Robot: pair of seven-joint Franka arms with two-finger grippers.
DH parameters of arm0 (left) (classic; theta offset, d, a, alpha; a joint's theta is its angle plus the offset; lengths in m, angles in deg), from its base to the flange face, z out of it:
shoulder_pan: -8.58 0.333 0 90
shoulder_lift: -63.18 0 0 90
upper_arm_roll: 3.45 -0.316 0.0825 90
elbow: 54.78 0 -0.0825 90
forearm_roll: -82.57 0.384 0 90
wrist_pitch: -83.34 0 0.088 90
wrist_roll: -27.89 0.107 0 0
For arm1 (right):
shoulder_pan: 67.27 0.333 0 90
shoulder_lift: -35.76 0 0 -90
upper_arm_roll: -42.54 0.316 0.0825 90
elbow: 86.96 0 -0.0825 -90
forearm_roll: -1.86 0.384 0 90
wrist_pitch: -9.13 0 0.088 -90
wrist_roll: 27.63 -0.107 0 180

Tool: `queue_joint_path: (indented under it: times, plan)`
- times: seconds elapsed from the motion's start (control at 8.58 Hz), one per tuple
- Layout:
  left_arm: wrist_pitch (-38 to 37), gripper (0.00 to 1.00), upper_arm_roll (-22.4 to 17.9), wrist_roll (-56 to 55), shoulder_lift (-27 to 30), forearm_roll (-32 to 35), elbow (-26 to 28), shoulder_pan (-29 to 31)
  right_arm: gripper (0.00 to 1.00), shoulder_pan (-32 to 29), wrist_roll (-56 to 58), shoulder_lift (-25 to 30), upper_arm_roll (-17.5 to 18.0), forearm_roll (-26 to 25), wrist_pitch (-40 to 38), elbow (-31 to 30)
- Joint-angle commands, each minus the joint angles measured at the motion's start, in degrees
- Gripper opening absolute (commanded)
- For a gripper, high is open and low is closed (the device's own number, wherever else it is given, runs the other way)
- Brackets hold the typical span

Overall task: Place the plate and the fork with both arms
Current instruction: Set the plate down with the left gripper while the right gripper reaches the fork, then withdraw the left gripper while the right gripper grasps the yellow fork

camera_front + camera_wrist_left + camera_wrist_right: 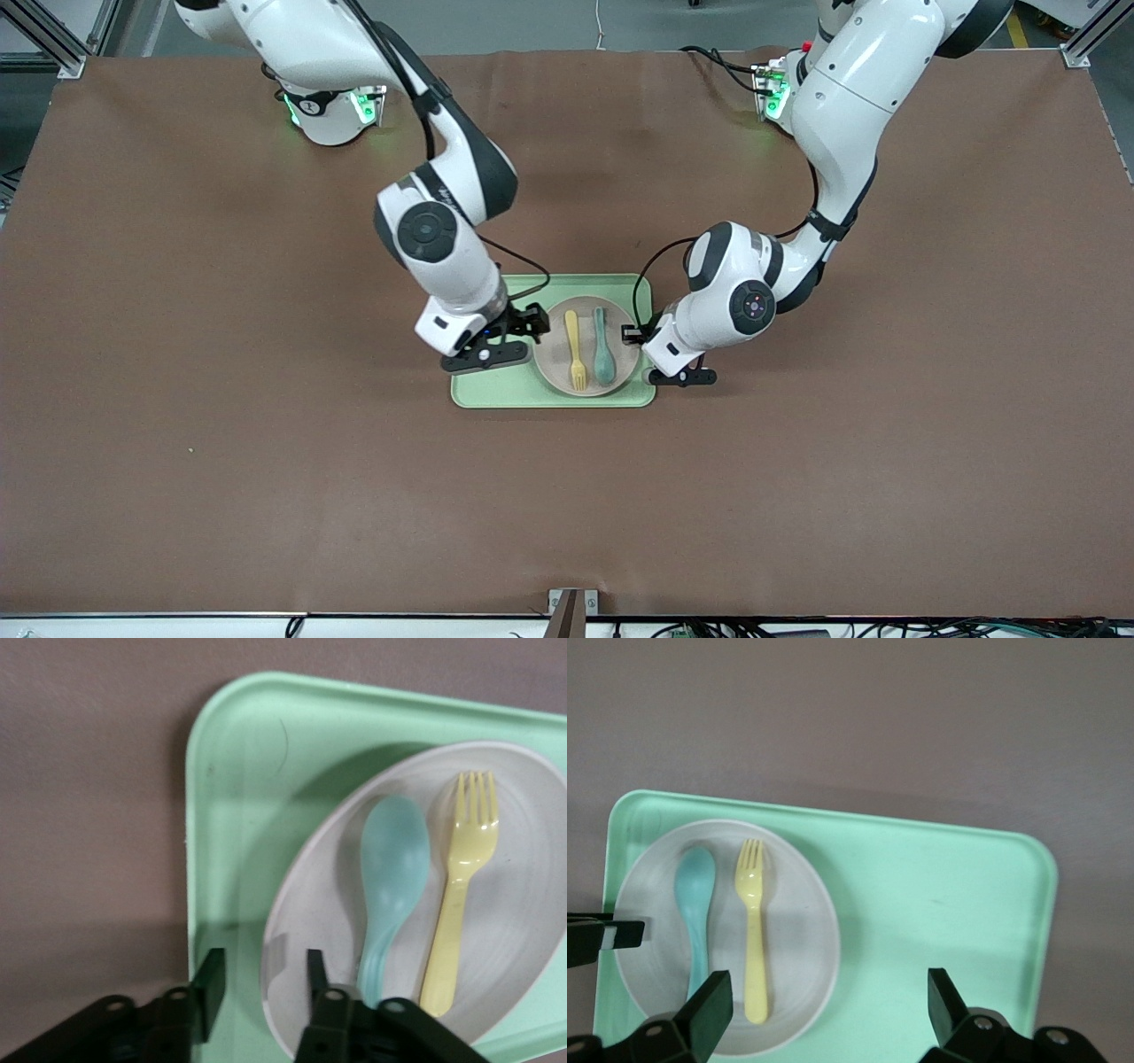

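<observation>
The off-white plate [551, 359] lies on the light green tray [496, 390], toward the left arm's end of it. The pale yellow fork [575, 347] and a teal spoon [603, 347] lie side by side in the plate. My left gripper [631, 335] is low at the plate's rim. In the left wrist view it [262, 983] is open, one finger over the tray [239, 771] and one over the plate [523, 939], with the rim between them. My right gripper [534, 323] is wide open over the tray beside the plate; it [828, 1003] holds nothing.
The tray stands in the middle of a brown table cover [266, 443]. In the right wrist view the plate [797, 930] holds the fork [751, 921] and spoon [695, 904], with bare tray [939, 904] beside it.
</observation>
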Motion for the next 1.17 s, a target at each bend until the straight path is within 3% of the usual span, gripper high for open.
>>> queue_joint_path:
  times: [0.0, 0.23, 0.35, 0.47, 0.58, 0.82, 0.93, 1.05]
  plan:
    - [-0.8, 0.85, 0.3, 0.2, 5.5, -1.0, 0.8, 4.1, 0.82, 3.4, -6.2, -4.7, -0.9, -1.4, -0.1, 5.0]
    - [-0.9, 0.99, 0.3, 1.5, 10.5, -0.3, 0.6, 11.3, 0.76, 5.8, -10.0, -9.5, -1.0, -3.3, 0.3, 8.3]
    - [-0.9, 0.99, 0.0, 1.8, 12.6, -0.2, 0.6, 13.9, 0.69, 6.7, -15.1, -12.4, -1.0, -5.8, 0.3, 11.0]
    - [-0.9, 0.99, -0.3, 1.7, 14.8, 0.1, 0.9, 16.5, 0.68, 6.9, -17.0, -13.6, -0.9, -9.3, 0.6, 11.2]
    - [-1.4, 0.99, -0.3, 1.8, 17.7, 1.0, 1.2, 19.4, 0.68, 7.1, -17.1, -14.4, -0.9, -9.7, 1.3, 11.2]
    - [-8.7, 0.99, 0.1, 1.3, 24.2, 9.6, 0.9, 25.7, 0.68, 8.7, -17.3, -15.5, -0.9, -9.7, 1.7, 11.1]
    - [-12.3, 0.99, -0.9, 1.8, 27.5, 11.0, 0.9, 25.8, 0.68, 9.2, -17.3, -15.8, -0.9, -9.6, 1.7, 11.1]
    - [-15.9, 0.99, -8.5, 2.0, 31.3, 12.8, 1.0, 20.0, 0.68, 9.2, -17.9, -15.8, -0.8, -9.6, 1.7, 11.2]
